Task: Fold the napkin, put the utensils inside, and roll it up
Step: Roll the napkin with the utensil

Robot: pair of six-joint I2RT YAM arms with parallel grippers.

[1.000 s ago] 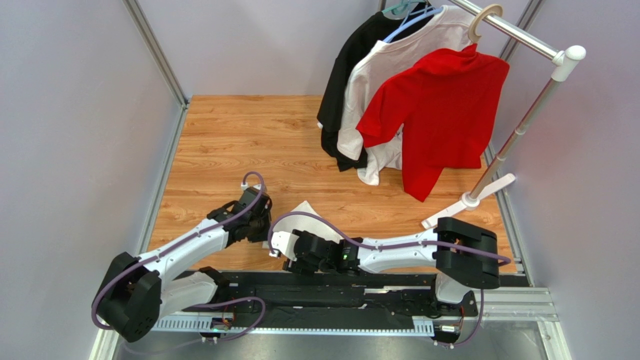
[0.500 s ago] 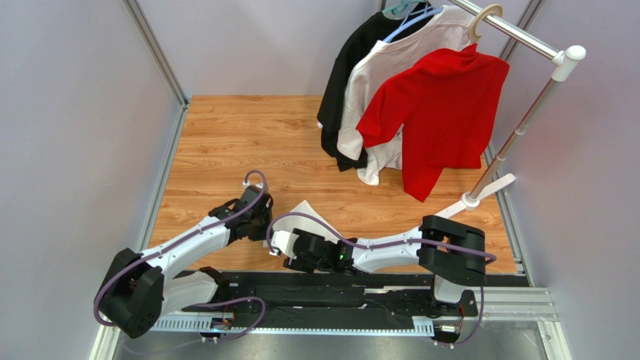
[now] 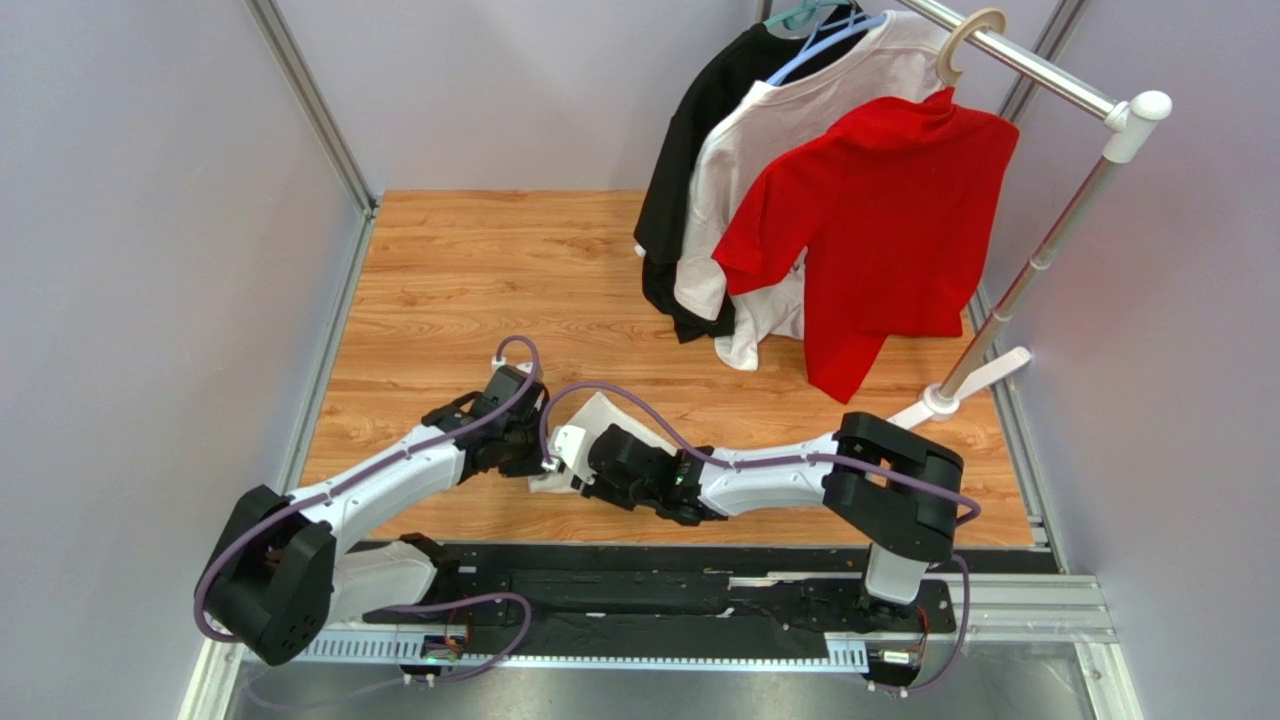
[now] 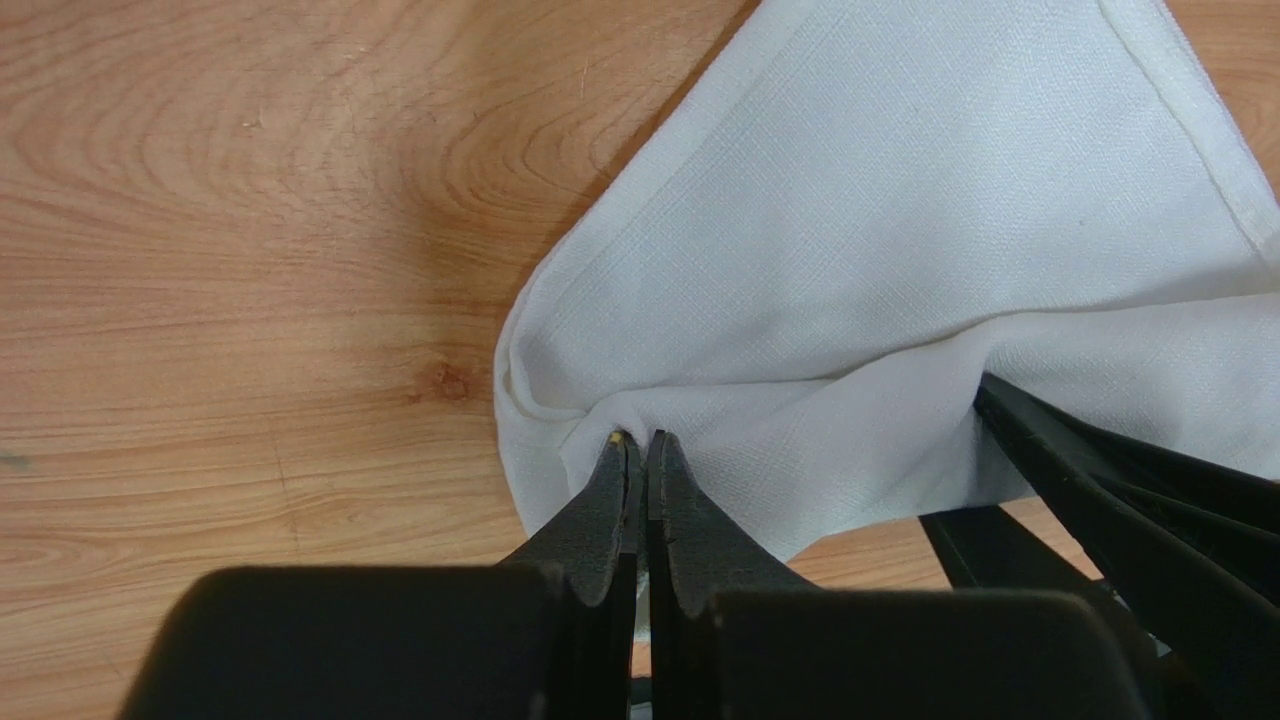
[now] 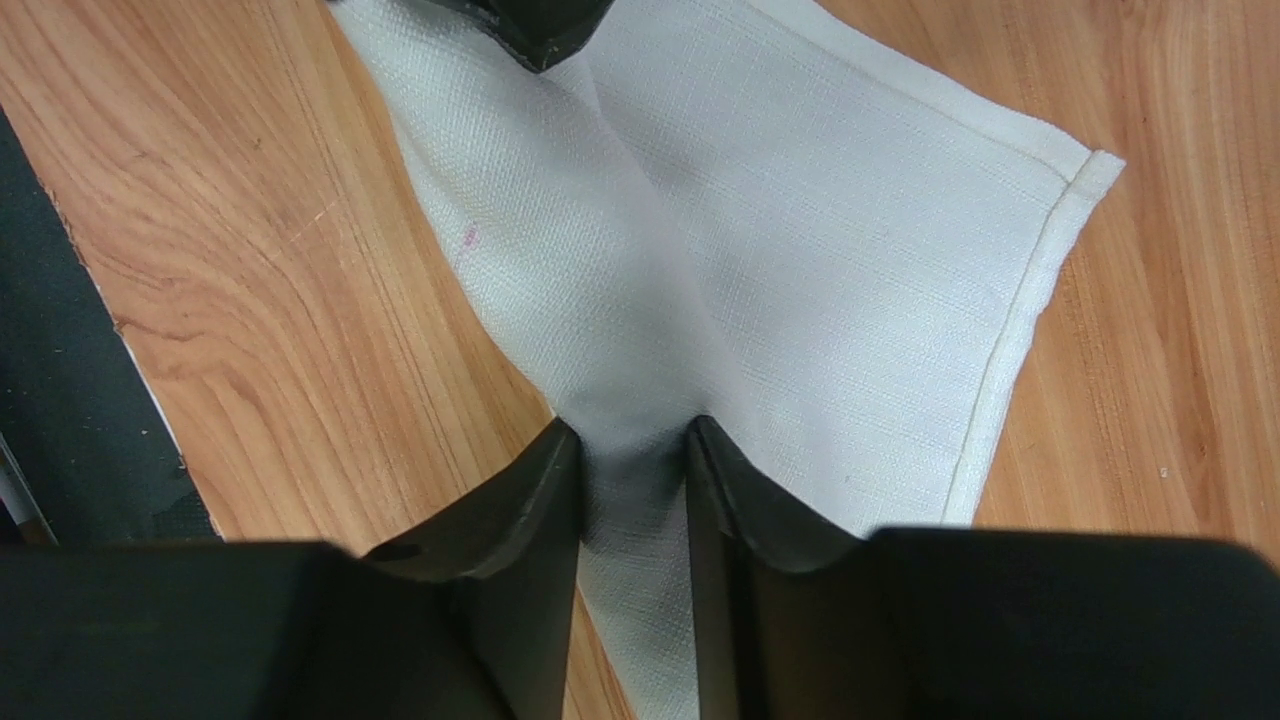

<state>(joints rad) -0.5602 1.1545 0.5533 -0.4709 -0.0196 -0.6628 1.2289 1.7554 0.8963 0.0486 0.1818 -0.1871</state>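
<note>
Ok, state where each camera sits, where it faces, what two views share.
Top external: fixed above and behind the bases, looking down on the table, napkin and clothes rack; left arm, right arm show.
Left wrist: on the left arm, facing down at the napkin; left gripper pinches it.
Right wrist: on the right arm, facing down; right gripper clasps a napkin ridge.
Shared: each wrist shows the other gripper.

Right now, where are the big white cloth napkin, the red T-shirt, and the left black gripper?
white cloth napkin (image 4: 902, 225): left wrist view, flat middle.
red T-shirt (image 3: 887, 225): top external view, chest.
left gripper (image 4: 642, 450): left wrist view, between its pinched fingertips.
</note>
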